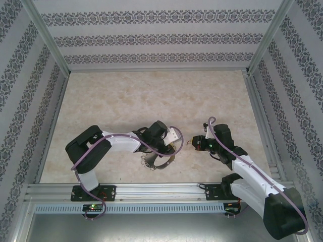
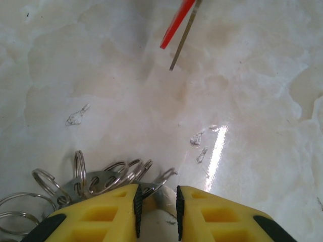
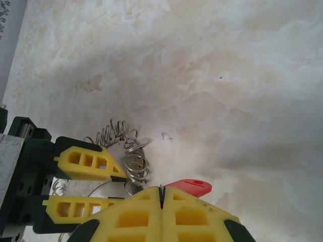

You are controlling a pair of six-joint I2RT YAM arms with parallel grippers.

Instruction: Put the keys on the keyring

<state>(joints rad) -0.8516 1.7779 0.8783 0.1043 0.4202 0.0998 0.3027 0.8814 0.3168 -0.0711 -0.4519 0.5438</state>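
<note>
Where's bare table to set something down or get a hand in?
Free: the whole far half of the table, from the back wall to mid-table, side to side. Crowded: near centre, where the left end effector is part open over the keyring, facing the right end effector with the key.

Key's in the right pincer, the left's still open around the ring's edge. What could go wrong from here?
1. The right pincer holds the red key with its head sticking out sideways; pushing it into the keyring may twist or slip it.
2. The left pincer is set to clamp the keyring at one edge, so its loose wire loops could swing away from the key.
</note>
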